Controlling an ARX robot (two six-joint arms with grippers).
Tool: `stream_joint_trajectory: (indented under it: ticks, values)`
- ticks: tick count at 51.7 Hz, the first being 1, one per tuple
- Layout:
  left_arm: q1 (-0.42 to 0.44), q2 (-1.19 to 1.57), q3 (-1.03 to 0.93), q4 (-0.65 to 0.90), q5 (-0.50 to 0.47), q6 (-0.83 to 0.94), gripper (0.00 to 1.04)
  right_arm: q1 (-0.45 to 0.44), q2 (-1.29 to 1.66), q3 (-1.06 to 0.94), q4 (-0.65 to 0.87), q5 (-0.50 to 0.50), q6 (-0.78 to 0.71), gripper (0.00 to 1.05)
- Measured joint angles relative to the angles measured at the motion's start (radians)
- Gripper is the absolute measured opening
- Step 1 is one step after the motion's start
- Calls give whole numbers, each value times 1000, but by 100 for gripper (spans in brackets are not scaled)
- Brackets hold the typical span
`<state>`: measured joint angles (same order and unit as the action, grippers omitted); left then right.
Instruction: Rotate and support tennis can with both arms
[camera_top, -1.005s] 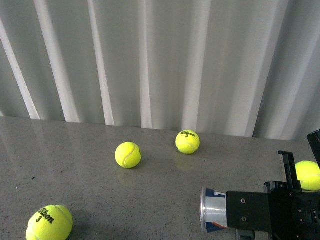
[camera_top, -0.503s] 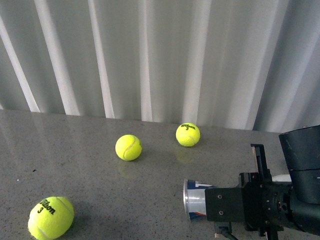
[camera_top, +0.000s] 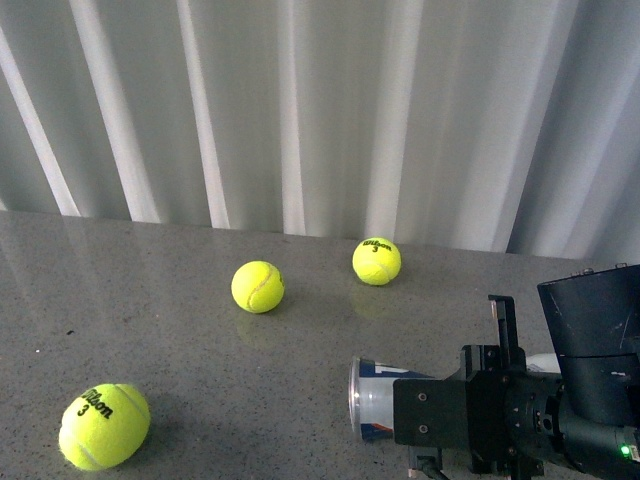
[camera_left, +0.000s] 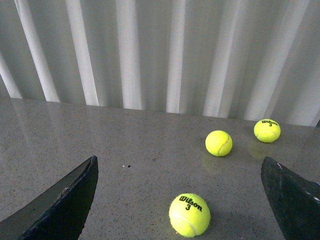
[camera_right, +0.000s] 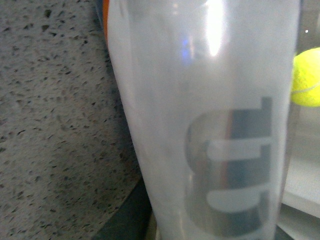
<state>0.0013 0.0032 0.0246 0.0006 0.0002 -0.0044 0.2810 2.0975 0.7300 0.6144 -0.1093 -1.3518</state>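
The tennis can (camera_top: 372, 400) lies on its side at the lower right of the front view, its silver-rimmed end pointing left and its navy and white label showing. My right gripper (camera_top: 432, 412) is shut on it, and the black housing hides the rest of the tube. In the right wrist view the can's cloudy wall (camera_right: 200, 100) with grey lettering fills the frame. My left gripper (camera_left: 178, 161) is open over the tabletop, with its dark fingers (camera_left: 65, 200) wide apart. A yellow ball (camera_left: 189, 215) lies on the table between them, untouched. The can does not show in the left wrist view.
Three yellow tennis balls lie on the grey speckled table (camera_top: 180, 350): one at the front left (camera_top: 104, 426), one in the middle (camera_top: 258, 287), one further back (camera_top: 376, 260). White curtains (camera_top: 300, 110) close off the far edge. Another ball (camera_right: 307, 77) shows beside the can.
My right gripper has carried the can to the left, so its silver end now sits nearer the table's middle. The ball at the far right is now hidden behind the arm.
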Motion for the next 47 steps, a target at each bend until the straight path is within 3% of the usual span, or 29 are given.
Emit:
stream_joint_trajectory:
  ticks: [7,25,47]
  values:
    - [0,0,0,0,0,0,98,-9,-15,-15,-69,2,2,51]
    - [0,0,0,0,0,0,98,-2,-67,-16,-125,17,37,100]
    - [0,0,0,0,0,0,98,33,-190,-33,-292,12,135,98]
